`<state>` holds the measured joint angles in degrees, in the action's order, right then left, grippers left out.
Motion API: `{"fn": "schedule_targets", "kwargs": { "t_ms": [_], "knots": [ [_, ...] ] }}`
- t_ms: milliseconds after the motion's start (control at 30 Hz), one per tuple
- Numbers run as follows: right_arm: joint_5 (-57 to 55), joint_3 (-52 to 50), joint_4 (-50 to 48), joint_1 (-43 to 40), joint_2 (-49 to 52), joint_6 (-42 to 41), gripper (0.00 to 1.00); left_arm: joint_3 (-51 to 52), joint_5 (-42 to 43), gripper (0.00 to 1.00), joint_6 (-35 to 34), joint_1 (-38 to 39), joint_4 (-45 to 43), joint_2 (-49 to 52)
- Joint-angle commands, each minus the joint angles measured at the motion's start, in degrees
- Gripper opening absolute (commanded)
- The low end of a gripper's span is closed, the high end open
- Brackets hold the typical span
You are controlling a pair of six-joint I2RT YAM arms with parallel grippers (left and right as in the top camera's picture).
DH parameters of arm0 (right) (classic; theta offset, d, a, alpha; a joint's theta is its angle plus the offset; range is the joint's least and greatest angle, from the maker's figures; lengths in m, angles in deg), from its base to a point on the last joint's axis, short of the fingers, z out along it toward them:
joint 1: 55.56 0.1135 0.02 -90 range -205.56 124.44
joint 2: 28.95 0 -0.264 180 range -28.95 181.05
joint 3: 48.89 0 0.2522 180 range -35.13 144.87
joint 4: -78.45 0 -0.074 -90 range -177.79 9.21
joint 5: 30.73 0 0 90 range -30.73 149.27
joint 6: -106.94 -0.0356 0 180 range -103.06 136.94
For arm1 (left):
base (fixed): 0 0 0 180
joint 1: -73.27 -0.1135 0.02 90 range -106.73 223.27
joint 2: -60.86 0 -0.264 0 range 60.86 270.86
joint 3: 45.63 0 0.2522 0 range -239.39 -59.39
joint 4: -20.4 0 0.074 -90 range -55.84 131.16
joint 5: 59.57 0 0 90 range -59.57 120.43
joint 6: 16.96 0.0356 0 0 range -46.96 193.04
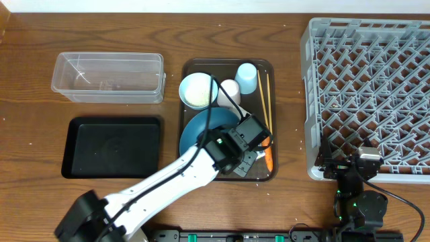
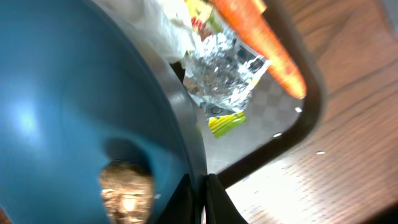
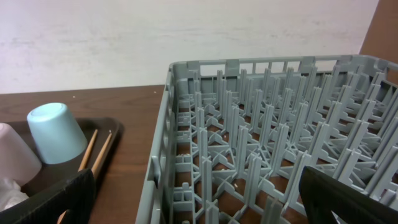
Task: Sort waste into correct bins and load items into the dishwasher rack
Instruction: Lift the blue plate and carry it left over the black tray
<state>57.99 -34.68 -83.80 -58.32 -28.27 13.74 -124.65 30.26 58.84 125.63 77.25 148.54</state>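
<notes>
My left gripper is shut on the rim of the dark-blue plate, one finger on each side of the edge. A brown food lump lies on the plate. Just past the rim are the crumpled wrapper and the orange carrot. From overhead, the left gripper is at the plate's right edge, next to the carrot. The right gripper stands open at the front left corner of the grey dishwasher rack, with nothing between its fingers.
The brown serving tray also holds a pale-blue bowl, a whitish-pink cup, a light-blue cup and chopsticks. To its left are the clear tub and the black tray.
</notes>
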Motion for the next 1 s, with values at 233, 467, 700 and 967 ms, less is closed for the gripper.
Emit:
{"fn": "schedule_targets", "kwargs": {
  "t_ms": [233, 467, 700, 967],
  "knots": [
    [-0.2, -0.1, 0.1, -0.6, -0.3, 0.1, 0.99, 0.7, -0.5, 0.06, -3.7, -4.1, 0.4, -7.0],
    [-0.2, -0.1, 0.1, -0.6, -0.3, 0.1, 0.99, 0.7, -0.5, 0.06, -3.8, -9.4, 1.4, -11.2],
    [-0.2, -0.1, 0.1, -0.6, -0.3, 0.1, 0.99, 0.7, -0.2, 0.06, -6.0, -18.2, 2.8, -17.9],
    [-0.2, -0.1, 0.1, -0.6, -0.3, 0.1, 0.99, 0.8, 8.8, 0.06, -6.5, -32.6, 3.4, -24.1]
  ]
}}
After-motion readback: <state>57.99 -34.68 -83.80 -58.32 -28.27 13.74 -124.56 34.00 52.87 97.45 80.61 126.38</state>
